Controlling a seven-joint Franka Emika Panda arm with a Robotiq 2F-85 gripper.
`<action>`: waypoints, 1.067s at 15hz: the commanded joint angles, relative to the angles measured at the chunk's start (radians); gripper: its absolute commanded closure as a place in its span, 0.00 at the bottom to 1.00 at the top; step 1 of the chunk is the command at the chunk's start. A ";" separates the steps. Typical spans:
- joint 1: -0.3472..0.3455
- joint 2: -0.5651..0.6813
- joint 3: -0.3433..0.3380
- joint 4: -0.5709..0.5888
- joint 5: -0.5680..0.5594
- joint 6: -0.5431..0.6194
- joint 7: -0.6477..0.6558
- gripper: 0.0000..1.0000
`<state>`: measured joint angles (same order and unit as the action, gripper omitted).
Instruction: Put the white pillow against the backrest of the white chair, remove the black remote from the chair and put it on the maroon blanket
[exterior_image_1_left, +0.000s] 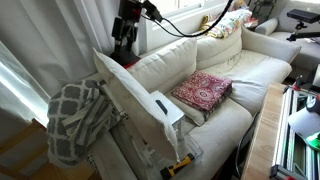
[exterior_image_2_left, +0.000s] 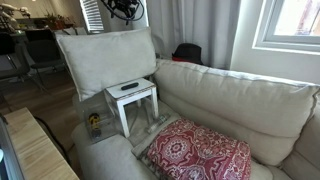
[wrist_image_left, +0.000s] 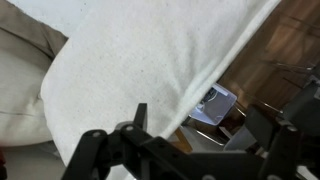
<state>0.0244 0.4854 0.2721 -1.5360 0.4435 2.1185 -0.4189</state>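
The white pillow (exterior_image_1_left: 122, 88) (exterior_image_2_left: 105, 58) stands upright behind the seat of a small white chair (exterior_image_1_left: 168, 113) (exterior_image_2_left: 140, 98), hiding any backrest. The black remote (exterior_image_1_left: 160, 105) (exterior_image_2_left: 130, 86) lies flat on that seat. The maroon blanket (exterior_image_1_left: 203, 90) (exterior_image_2_left: 200, 150) lies folded on the cream sofa seat beside the chair. My gripper (exterior_image_1_left: 122, 48) (exterior_image_2_left: 125, 8) hangs just above the pillow's top edge. In the wrist view its jaws (wrist_image_left: 195, 125) are spread open over the pillow's edge (wrist_image_left: 120, 70), and a clear plastic box shows below.
The chair stands at one end of a wide cream sofa (exterior_image_1_left: 240, 70) (exterior_image_2_left: 240, 95). A grey-and-white lattice throw (exterior_image_1_left: 75, 120) hangs over the sofa arm. A yellowish patterned pillow (exterior_image_1_left: 230, 22) and a black lump (exterior_image_2_left: 187, 52) are on the backrest. A black-and-yellow tool (exterior_image_1_left: 180, 160) lies low in front.
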 joint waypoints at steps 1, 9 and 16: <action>-0.081 -0.091 -0.001 -0.206 0.095 -0.041 -0.117 0.00; -0.092 -0.043 -0.041 -0.239 0.180 -0.071 -0.244 0.00; -0.077 -0.032 -0.049 -0.224 0.169 -0.074 -0.201 0.00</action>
<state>-0.0781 0.4397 0.2535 -1.7673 0.6142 2.0535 -0.6552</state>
